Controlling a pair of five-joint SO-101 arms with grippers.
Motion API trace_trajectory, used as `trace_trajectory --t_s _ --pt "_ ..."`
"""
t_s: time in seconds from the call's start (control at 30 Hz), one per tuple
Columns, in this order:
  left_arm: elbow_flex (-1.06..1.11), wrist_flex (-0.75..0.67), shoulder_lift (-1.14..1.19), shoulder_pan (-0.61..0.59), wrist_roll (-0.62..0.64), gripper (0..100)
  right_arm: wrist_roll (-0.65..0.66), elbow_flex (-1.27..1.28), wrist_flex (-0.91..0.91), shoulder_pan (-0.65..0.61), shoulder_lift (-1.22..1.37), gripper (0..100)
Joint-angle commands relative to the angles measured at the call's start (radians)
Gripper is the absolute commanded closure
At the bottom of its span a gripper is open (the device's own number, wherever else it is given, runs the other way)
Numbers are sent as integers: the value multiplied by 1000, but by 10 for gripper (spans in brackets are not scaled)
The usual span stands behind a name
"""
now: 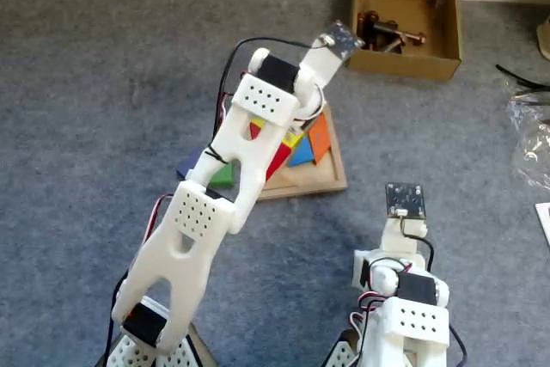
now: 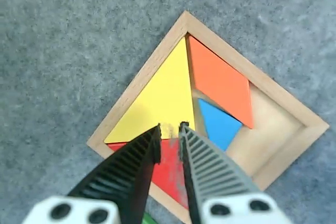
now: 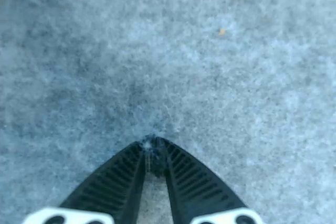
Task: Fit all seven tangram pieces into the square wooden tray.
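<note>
The left gripper (image 2: 169, 129) hangs over the half-filled tray (image 2: 138, 81), fingers barely parted and holding nothing. The right gripper (image 3: 152, 142) sits at the surface with its fingers pressed together. Next, I'd guess, comes fetching the green piece (image 1: 223, 175) just beside the tray.

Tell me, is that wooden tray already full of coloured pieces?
No, bare wood shows in the tray beside the blue piece and the orange piece.
</note>
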Motion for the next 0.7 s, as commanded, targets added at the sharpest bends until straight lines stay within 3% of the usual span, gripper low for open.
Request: trace_trajectory --t_s 0.0,0.2,0.4,0.67 --pt "-48 26 -24 -25 -3 930 -3 31 15 33 -1 993" --pt "-47 44 -24 2 17 878 -3 31 15 33 -1 993" --pt "-21 43 -8 8 172 815 -3 31 15 33 -1 993" --pt "-12 38 73 7 176 812 -3 31 15 33 -1 993"
